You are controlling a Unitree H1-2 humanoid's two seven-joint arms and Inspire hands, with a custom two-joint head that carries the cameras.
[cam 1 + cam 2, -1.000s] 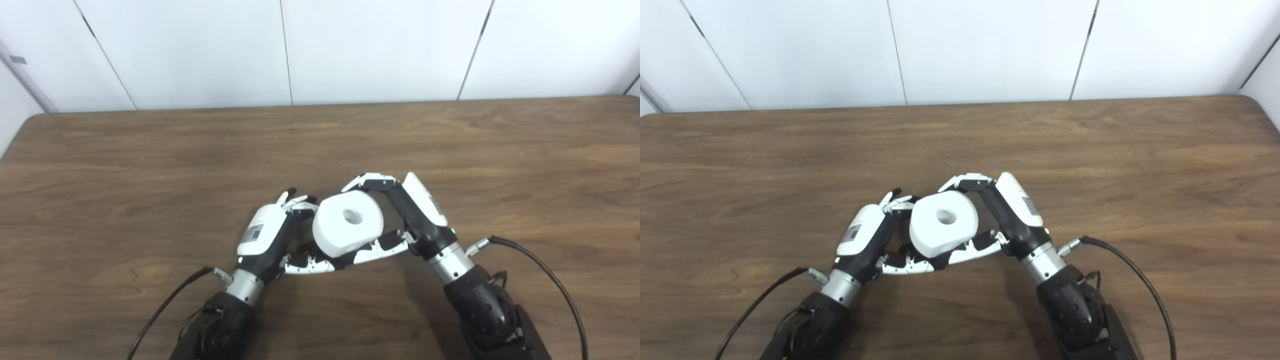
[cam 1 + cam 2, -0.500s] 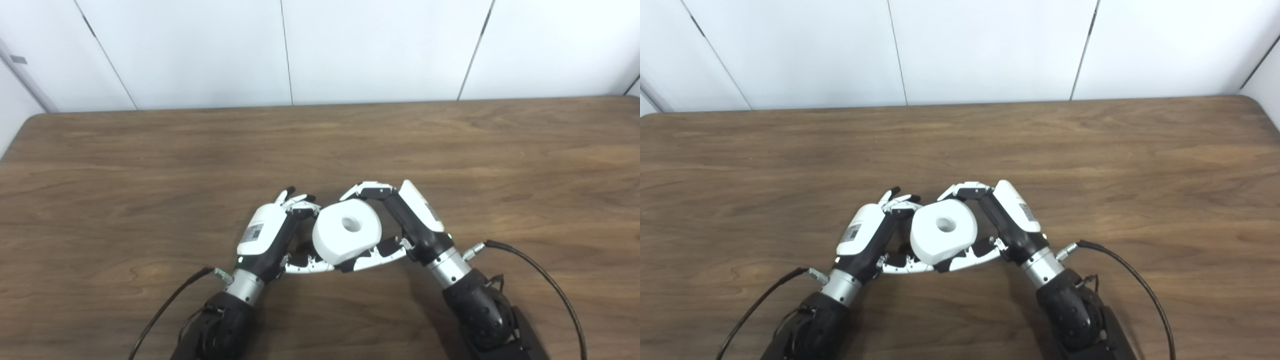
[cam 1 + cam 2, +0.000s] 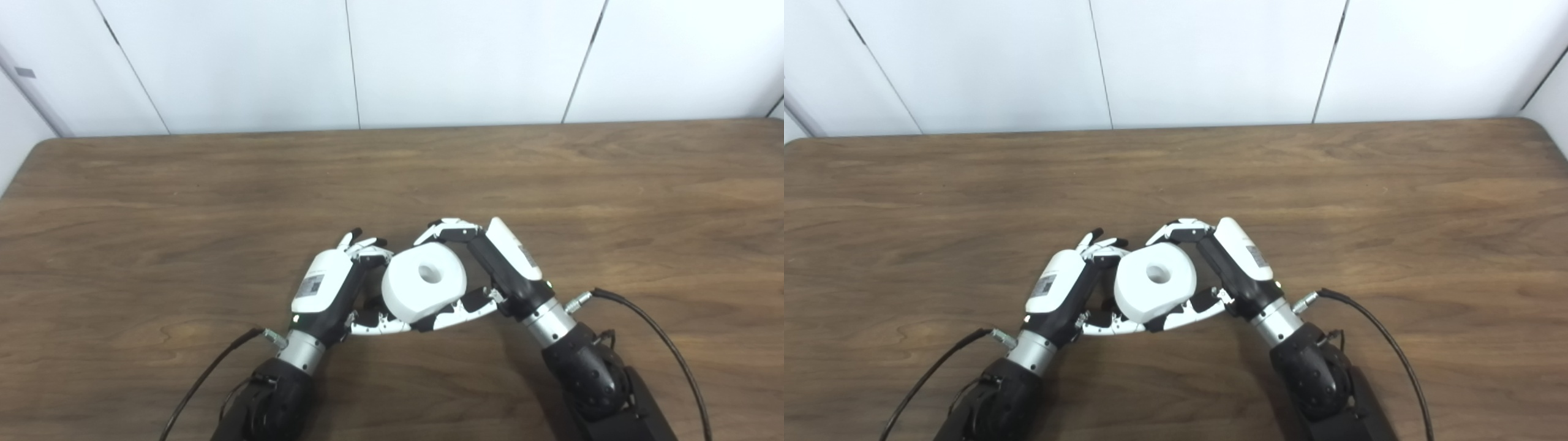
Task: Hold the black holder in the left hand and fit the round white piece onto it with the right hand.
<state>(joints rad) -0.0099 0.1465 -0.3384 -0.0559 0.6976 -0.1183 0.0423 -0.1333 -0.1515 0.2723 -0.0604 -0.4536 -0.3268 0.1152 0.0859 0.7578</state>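
Observation:
The round white piece (image 3: 407, 289), a thick disc with a hole in its middle, sits between my two hands near the table's front. My right hand (image 3: 501, 264) is shut on it, fingers over its far edge and thumb under its near edge. My left hand (image 3: 327, 283) is curled just left of the piece, fingers touching its left side and thumb reaching under it. The black holder is almost wholly hidden below the white piece; only a dark bit (image 3: 371, 302) shows inside my left hand. The piece also shows in the right eye view (image 3: 1151, 289).
The brown wooden table (image 3: 184, 202) runs back to a white panelled wall. A black cable (image 3: 655, 327) loops from my right wrist and another (image 3: 205, 370) from my left wrist over the table's front.
My right hand has lowered the white piece slightly. The left hand has stayed in place.

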